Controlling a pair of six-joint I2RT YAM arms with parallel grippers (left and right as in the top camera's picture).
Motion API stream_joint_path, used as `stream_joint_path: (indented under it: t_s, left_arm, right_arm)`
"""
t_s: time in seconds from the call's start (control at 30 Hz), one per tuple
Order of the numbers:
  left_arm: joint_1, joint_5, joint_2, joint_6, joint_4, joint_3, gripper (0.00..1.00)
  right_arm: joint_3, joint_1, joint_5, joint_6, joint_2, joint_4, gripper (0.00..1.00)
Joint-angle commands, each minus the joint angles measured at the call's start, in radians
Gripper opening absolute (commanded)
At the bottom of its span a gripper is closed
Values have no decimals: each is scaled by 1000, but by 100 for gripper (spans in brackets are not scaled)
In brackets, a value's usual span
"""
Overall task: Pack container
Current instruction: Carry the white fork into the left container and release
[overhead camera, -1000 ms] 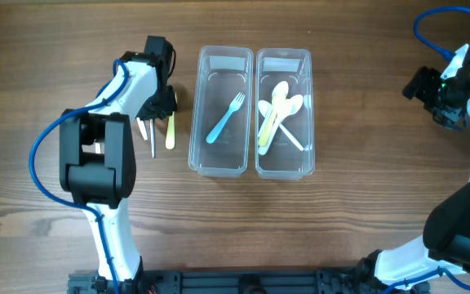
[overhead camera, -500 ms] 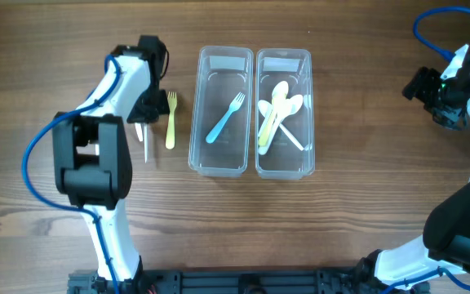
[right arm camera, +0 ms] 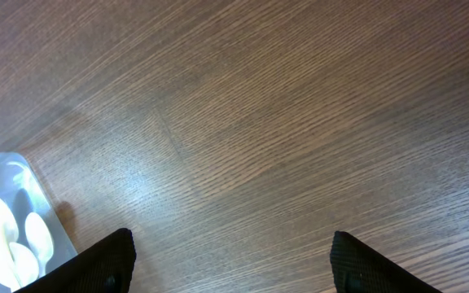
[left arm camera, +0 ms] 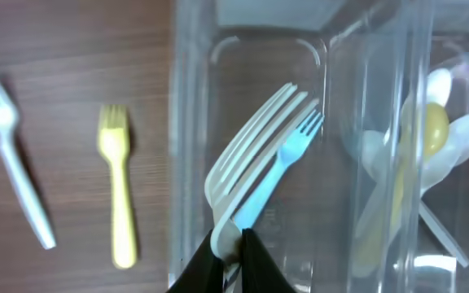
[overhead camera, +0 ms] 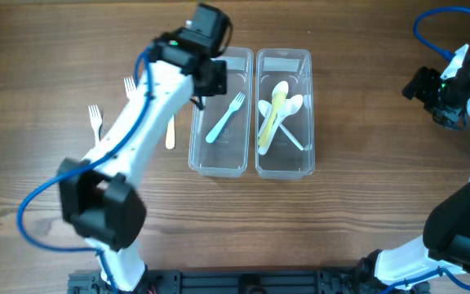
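Note:
My left gripper point(left arm camera: 230, 240) is shut on the handle of a white fork point(left arm camera: 255, 138) and holds it over the left clear container point(left arm camera: 187, 122), just above a blue fork point(left arm camera: 291, 159) lying inside. In the overhead view the left gripper point(overhead camera: 210, 80) is at that container's point(overhead camera: 194, 122) far left end, and the blue fork point(overhead camera: 225, 118) lies in its middle. The right clear container point(overhead camera: 310, 98) holds several white and yellow spoons point(overhead camera: 277, 110). My right gripper point(right arm camera: 230, 260) is open and empty over bare table, far right in the overhead view point(overhead camera: 443, 94).
A yellow fork point(overhead camera: 170, 132) lies on the table just left of the containers, also in the left wrist view point(left arm camera: 119, 187). Two white forks point(overhead camera: 95, 122) point(overhead camera: 129, 86) lie further left; one shows in the left wrist view point(left arm camera: 15, 163).
My left arm has swung right from the loose forks on the table to over the left container, carrying a white fork. The right arm has not moved.

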Motion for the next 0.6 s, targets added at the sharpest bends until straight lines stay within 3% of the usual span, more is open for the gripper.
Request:
stream_joint_path:
  t_s: [0.0,0.1,0.27,0.37,0.57]
  left_arm:
    - [-21,19,142,-17,37,-12,8]
    - [-23,19,200,-16,53,-12,10]
    - [-23,18,169,-16,53,3,45]
    - [-23,18,99,-15,47,23,54]
    - [15,-168,-45,-13,24,27,56]
  right_arm:
    - [-3,3,-8,-13,9,3,77]
    - [-3,3,-8,-13,9,3,77]
    - [-3,3,-8,-13,9,3,77]
    - [-3,3,-8,-13,9,4,77]
    - [-3,3,-8,-13,9,5,77]
